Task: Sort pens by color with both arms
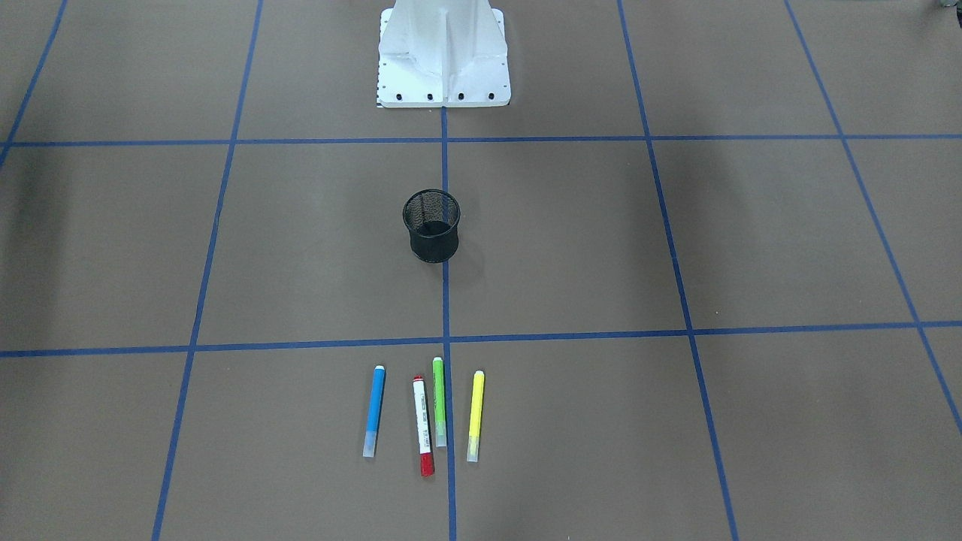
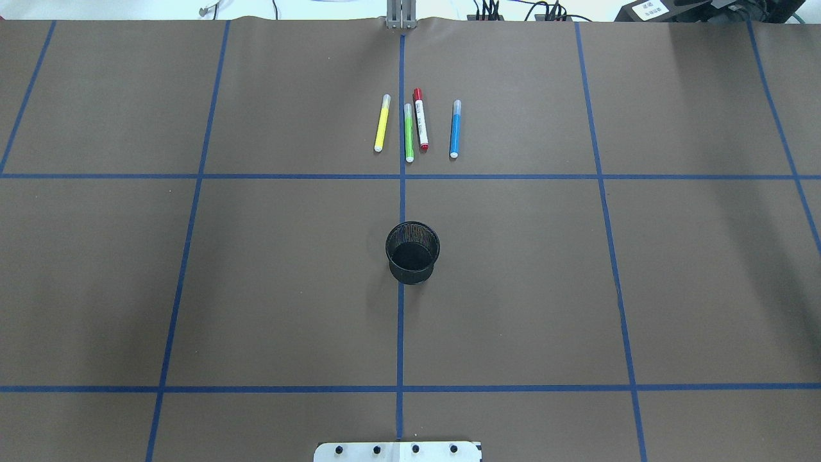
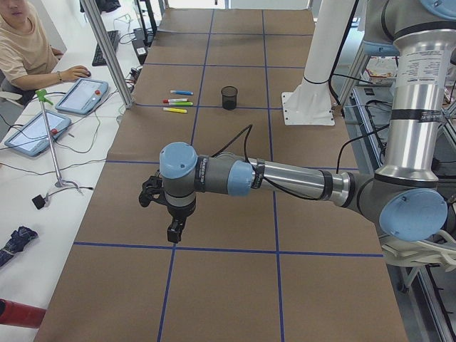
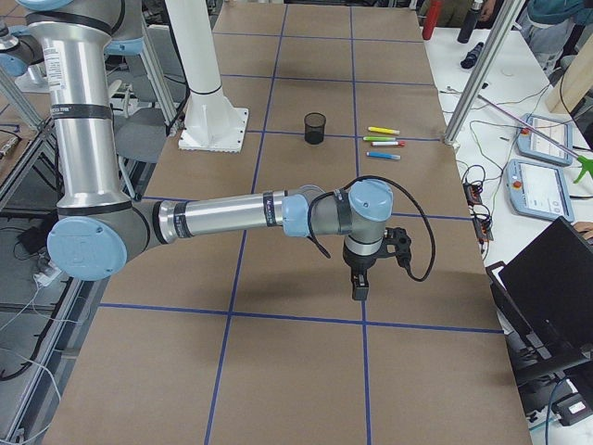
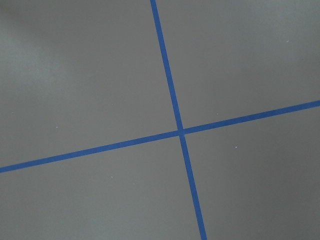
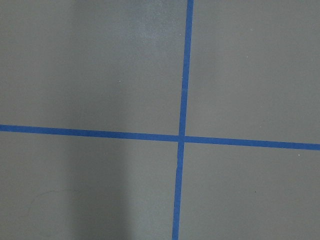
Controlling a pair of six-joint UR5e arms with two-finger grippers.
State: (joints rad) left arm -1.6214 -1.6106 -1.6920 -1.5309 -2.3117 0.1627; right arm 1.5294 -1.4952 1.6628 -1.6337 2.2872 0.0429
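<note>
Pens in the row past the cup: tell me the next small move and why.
Probably swing the left gripper in from its end of the table toward the yellow pen. It lies untouched, outermost on the left arm's side of the row beyond the black mesh cup, and that gripper hangs over bare table far from it.

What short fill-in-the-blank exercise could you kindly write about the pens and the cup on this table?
1. ______ pens lie side by side on the table.
2. In the overhead view, the green pen lies between the white-barrelled, red-capped pen and the ______ pen.
3. The pen at the right end of the row in that view is ______.
4. The black mesh cup stands upright and holds ______ of the pens.

Missing words: four; yellow; blue; none.
</note>
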